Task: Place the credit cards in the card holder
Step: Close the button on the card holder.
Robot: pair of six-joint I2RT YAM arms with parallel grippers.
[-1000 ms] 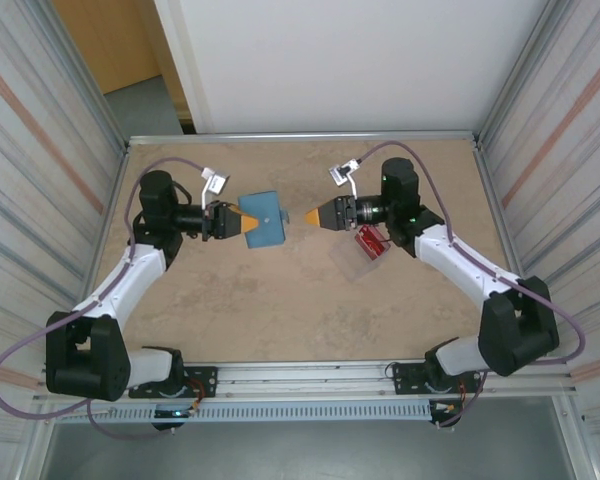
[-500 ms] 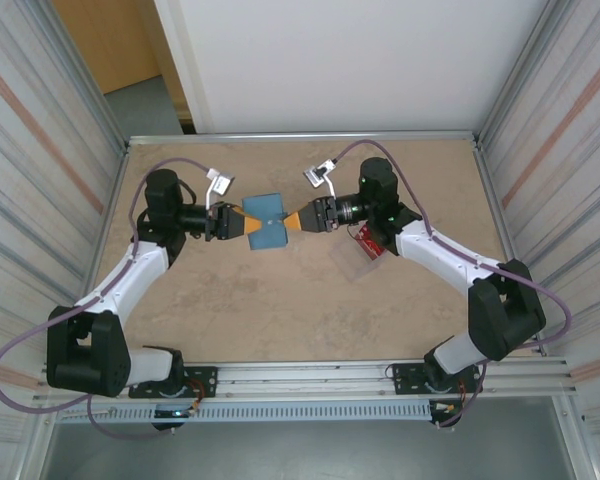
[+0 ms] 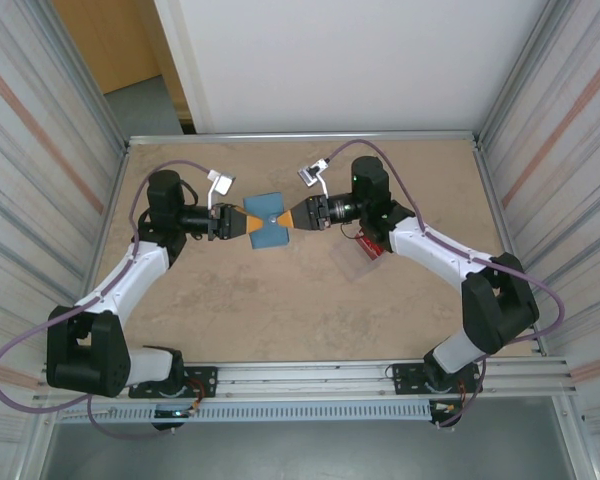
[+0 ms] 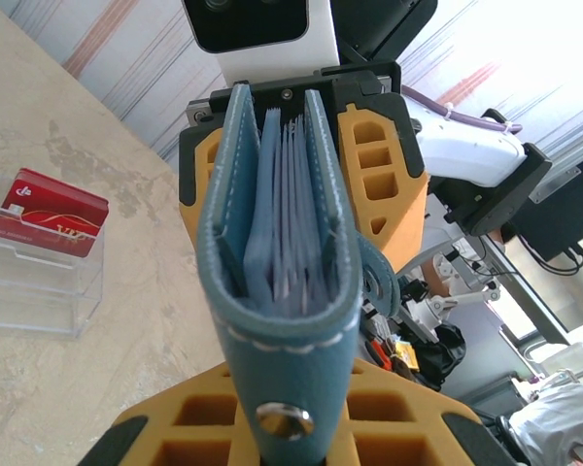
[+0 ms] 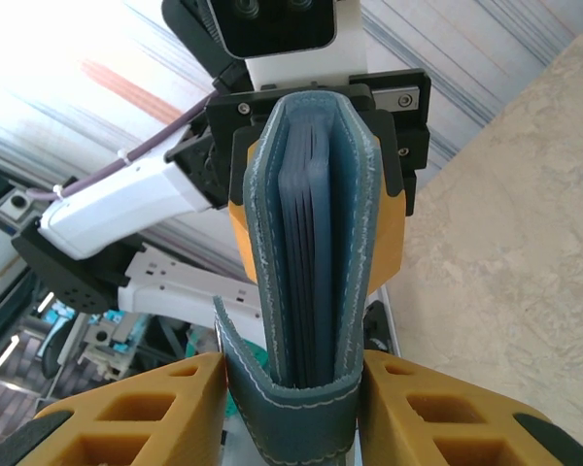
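Note:
The teal-blue card holder [image 3: 267, 222] is held flat above the table between both grippers. My left gripper [image 3: 250, 222] is shut on its left end, the metal snap [image 4: 284, 419] sitting between the yellow fingers [image 4: 175, 432]. My right gripper [image 3: 289, 216] is part open around the opposite end, its yellow fingers [image 5: 126, 408] not yet closed on the card holder [image 5: 316, 243]. The holder's pale inner pockets [image 4: 287, 194] show in the wrist views, and the snap tab [image 5: 241, 374] hangs loose. The red credit cards [image 3: 370, 243] stand in a clear plastic case [image 4: 39, 282] on the table, right of the grippers.
The clear case [image 3: 360, 262] lies under the right arm's forearm. Metal rails [image 3: 300, 137] edge the beige tabletop, with ribbed walls on both sides. Bare tabletop [image 3: 300, 310] stretches in front of the grippers toward the arm bases.
My right gripper has moved left from beside the red cards to the card holder and is still part open around its right end. The left gripper has kept its hold in place.

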